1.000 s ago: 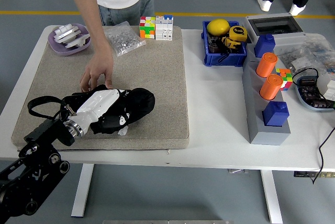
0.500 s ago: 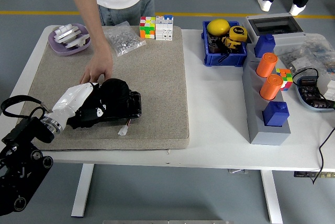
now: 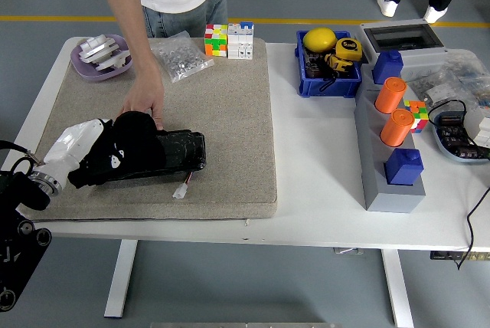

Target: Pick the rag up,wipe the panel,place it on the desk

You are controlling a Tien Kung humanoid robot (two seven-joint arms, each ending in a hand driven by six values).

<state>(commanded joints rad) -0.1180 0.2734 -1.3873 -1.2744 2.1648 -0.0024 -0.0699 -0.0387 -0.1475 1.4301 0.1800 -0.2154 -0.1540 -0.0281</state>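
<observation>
In the left half of the frame a flat black rectangular panel (image 3: 174,153) lies on a large beige felt mat (image 3: 230,121) that covers the left part of the white tabletop (image 3: 321,167). A person's hand (image 3: 144,106) reaches down from the top of the frame and rests at the panel's upper left end, probably to keep it from sliding under the wiping pressure. A small white connector (image 3: 181,189) on a short lead sticks out just below the panel.

The left robot hand (image 3: 107,152), white-backed with black fingers, comes in from the lower left and lies over the left end of the panel. Its fingers are curled down around a dark crumpled rag (image 3: 136,145), which is bunched between the palm and the panel top, so the cloth is pressed to the surface. Black on black, the exact edge of the rag is hard to make out. This looks like the wiping step, with setting the rag down not yet done.

The right robot hand does not show anywhere in the frame.
</observation>
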